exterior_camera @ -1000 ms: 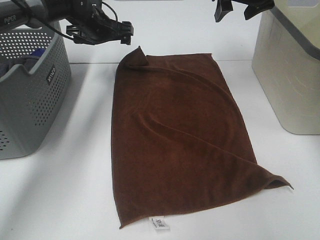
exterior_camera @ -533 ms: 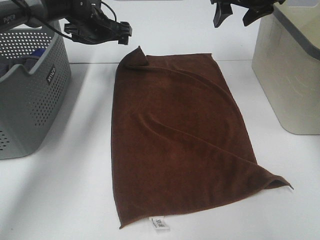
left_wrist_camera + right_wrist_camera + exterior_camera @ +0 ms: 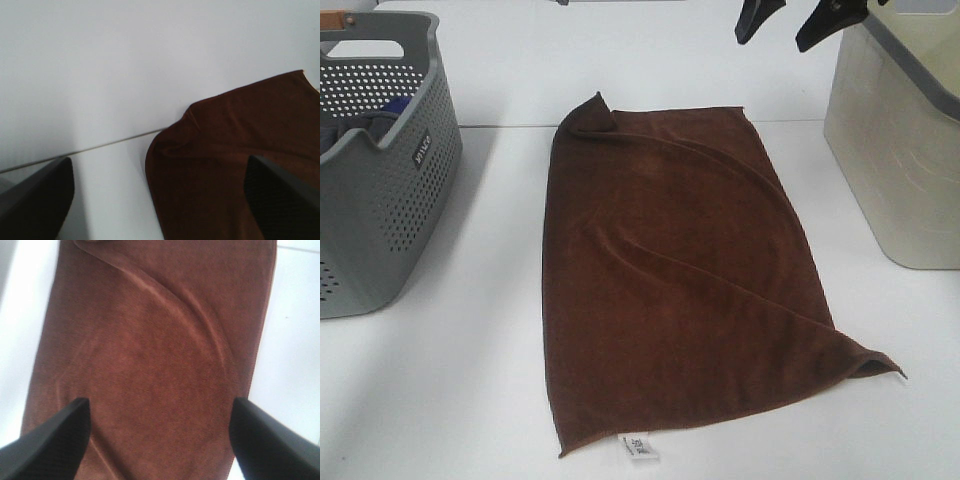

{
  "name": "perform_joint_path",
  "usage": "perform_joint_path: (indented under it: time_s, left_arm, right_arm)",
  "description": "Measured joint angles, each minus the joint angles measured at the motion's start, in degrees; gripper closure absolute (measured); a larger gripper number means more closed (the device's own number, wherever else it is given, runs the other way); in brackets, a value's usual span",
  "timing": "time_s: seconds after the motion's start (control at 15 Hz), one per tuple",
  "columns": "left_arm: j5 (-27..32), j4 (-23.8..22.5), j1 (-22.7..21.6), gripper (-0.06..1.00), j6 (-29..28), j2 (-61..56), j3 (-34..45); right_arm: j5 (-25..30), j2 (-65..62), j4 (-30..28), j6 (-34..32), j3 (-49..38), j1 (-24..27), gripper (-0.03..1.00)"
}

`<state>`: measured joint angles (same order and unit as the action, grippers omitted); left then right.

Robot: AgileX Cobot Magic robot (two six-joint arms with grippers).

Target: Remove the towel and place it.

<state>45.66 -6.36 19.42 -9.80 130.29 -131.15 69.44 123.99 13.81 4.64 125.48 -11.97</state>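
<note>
The dark brown towel [image 3: 675,275] lies spread flat on the white table, with a small white tag [image 3: 638,447] on its near short edge, a folded far-left corner and a lifted near-right corner. My right gripper [image 3: 788,22] is open and empty, high above the towel's far right corner at the top of the exterior view. The right wrist view looks down on the towel [image 3: 150,365] between its open fingers [image 3: 47,445]. My left gripper is out of the exterior view. Its wrist view shows both fingertips [image 3: 35,200] wide apart, with the towel's folded corner [image 3: 235,160] beyond them.
A grey perforated basket [image 3: 380,190] with bluish cloth inside stands at the left. A beige bin [image 3: 900,140] stands at the right. A seam in the table runs under the towel's far end.
My left arm has pulled back out of the exterior view. My right gripper has stayed near the top edge. The towel has not moved.
</note>
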Motion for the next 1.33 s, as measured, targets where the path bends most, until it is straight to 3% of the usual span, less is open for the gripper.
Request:
perform_joint_path:
  time_s: [0.07, 0.33, 0.67, 0.87, 1.33]
  left_arm:
    - [6.8, 1.0, 0.1, 0.07, 2.2, -3.8, 0.0]
    - [22.2, -0.4, 0.1, 0.07, 3.1, -11.8, 0.0]
    - [23.7, -4.0, 0.2, 0.07, 3.3, -23.3, 5.4]
    - [23.7, -2.9, 0.2, 0.07, 3.3, -35.5, 18.9]
    - [23.9, 0.0, 0.2, 0.07, 1.3, -70.4, 69.1]
  right_arm:
    - [0.2, -2.9, 0.8, 0.0, 0.0, 0.0, 0.24]
    - [0.3, -14.1, 0.0, 0.0, -4.4, 0.0, 0.24]
    - [0.3, -34.3, -0.8, 0.0, -21.9, 0.0, 0.24]
    - [0.4, -47.5, -0.9, 0.0, -35.2, 0.0, 0.24]
    - [0.3, -77.1, -6.5, 0.0, -74.1, 0.0, 0.24]
